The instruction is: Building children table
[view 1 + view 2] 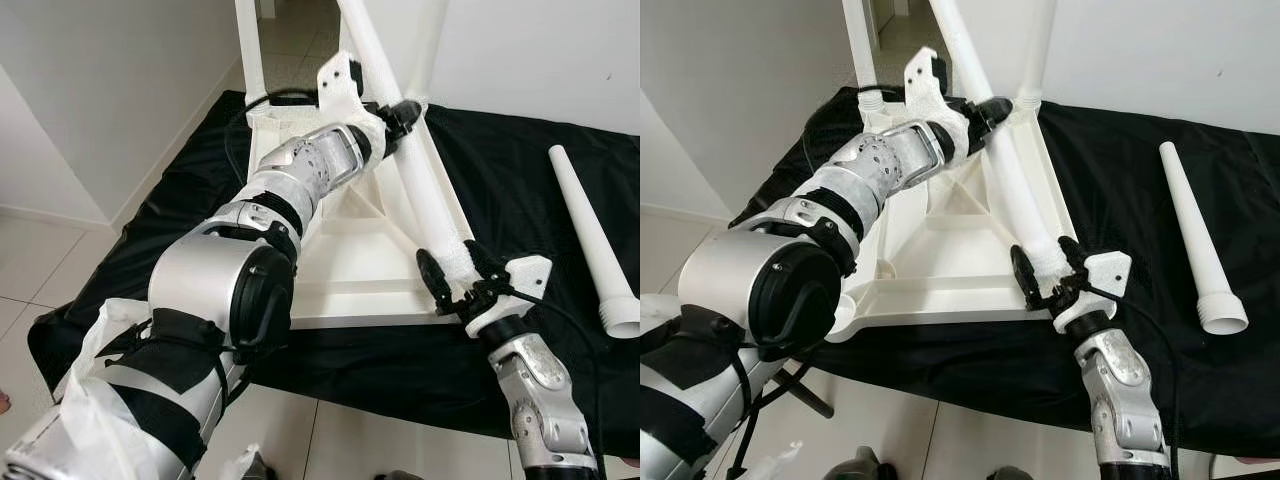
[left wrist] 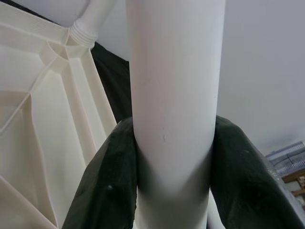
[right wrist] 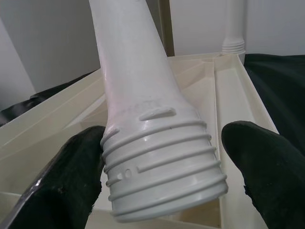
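The white table top [image 1: 360, 270] lies upside down on a black cloth [image 1: 540, 200]. Over it, the left end effector [image 1: 398, 118] is closed tight around a long white leg [image 1: 420, 190]. The right end effector [image 1: 455, 275] is open wide around the leg's screw end, near the table top's front corner. A spare leg [image 1: 590, 235] lies well off to the right of the table top. The leg could tip or slip. If it goes in crooked, the threads may jam.

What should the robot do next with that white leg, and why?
Probably swing the leg's threaded end down to the near-right corner socket of the upturned tabletop. The left gripper clamps its shaft; the right gripper's fingers flank the threads, one apart. Two legs already stand.
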Motion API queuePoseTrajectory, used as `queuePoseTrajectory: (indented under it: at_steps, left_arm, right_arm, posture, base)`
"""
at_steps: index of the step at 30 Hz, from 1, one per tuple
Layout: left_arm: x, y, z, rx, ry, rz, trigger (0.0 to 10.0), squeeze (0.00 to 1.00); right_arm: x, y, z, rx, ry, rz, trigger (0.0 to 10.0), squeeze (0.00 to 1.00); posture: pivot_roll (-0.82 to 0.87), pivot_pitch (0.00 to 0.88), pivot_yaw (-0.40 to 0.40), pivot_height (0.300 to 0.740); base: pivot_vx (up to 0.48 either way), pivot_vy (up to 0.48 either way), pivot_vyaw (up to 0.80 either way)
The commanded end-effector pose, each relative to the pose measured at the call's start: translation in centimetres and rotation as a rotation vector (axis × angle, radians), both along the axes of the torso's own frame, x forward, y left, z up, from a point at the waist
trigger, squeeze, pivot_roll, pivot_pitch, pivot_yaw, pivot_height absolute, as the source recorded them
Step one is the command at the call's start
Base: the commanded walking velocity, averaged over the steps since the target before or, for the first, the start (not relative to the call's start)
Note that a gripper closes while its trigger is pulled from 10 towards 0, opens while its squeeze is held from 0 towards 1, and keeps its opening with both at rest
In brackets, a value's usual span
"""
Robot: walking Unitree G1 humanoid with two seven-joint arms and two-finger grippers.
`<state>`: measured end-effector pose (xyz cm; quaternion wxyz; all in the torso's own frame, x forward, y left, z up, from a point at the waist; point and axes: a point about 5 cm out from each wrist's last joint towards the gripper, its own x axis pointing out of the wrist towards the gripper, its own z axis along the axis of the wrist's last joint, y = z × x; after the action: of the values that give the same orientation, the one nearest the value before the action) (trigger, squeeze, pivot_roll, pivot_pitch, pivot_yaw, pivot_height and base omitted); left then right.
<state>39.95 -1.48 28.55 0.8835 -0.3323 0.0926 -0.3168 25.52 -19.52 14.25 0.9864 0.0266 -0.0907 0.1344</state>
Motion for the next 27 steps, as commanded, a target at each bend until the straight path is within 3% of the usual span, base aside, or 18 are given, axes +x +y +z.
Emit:
queuePoseTrajectory:
  at_steps: [1,4,6,10,11,12,14,20,23,27]
  left_arm:
    - [-0.6,-0.5,2.0,-0.055,-0.202,-0.158,10.0,0.0]
    - [-0.6,-0.3,2.6,-0.05,-0.262,-0.149,10.0,0.0]
    - [-0.6,0.1,3.7,-0.021,-0.369,-0.108,10.0,0.0]
    - [-0.7,0.2,4.0,-0.007,-0.401,-0.096,10.0,0.0]
    - [-0.7,0.4,4.5,0.061,-0.479,-0.064,10.0,0.0]
    - [-0.7,0.4,4.5,0.061,-0.479,-0.064,10.0,0.0]
    - [-1.1,0.6,5.8,0.156,-0.638,-0.009,10.0,0.0]
    - [-1.9,0.3,6.2,0.214,-0.75,0.028,10.0,0.0]
    - [-2.7,-0.2,6.1,0.23,-0.809,0.043,10.0,0.0]
    - [-3.1,-0.7,6.0,0.234,-0.83,0.037,10.0,0.0]
  right_arm:
    - [0.1,-0.1,-0.3,-0.009,0.032,-0.022,10.0,0.0]
    - [0.4,0.1,-0.2,-0.03,0.04,-0.031,10.0,0.0]
    - [0.7,0.4,0.2,-0.064,0.043,-0.038,10.0,0.0]
    - [0.8,0.4,0.3,-0.074,0.04,-0.042,10.0,0.0]
    - [0.9,0.6,0.7,-0.107,0.021,-0.044,10.0,0.0]
    - [0.9,0.6,0.7,-0.107,0.021,-0.044,10.0,0.0]
    - [1.2,1.2,1.6,-0.144,-0.006,-0.028,10.0,0.0]
    - [1.9,2.0,2.6,-0.168,-0.026,-0.038,10.0,0.0]
    - [2.4,3.1,3.3,-0.234,-0.044,-0.04,10.0,0.0]
    - [2.7,3.6,3.5,-0.28,-0.05,-0.044,10.0,0.0]
  posture:
    - [-0.07,0.0,0.041,0.74]
    - [-0.06,0.0,0.034,0.74]
    - [-0.06,0.0,0.033,0.74]
    - [-0.06,0.0,0.033,0.74]
    - [-0.06,0.0,0.031,0.74]
    - [-0.06,0.0,0.031,0.74]
    - [-0.04,0.0,0.025,0.74]
    - [-0.04,0.0,0.021,0.74]
    - [-0.03,0.0,0.015,0.74]
    - [-0.03,0.0,0.014,0.74]
  base:
    - [0.0,0.0,0.0]
    - [0.0,0.0,0.0]
    - [0.0,0.0,0.0]
    - [0.0,0.0,0.0]
    - [0.0,0.0,0.0]
    - [0.0,0.0,0.0]
    - [0.0,0.0,0.0]
    - [0.0,0.0,0.0]
    - [0.0,0.0,0.0]
    - [0.0,0.0,0.0]
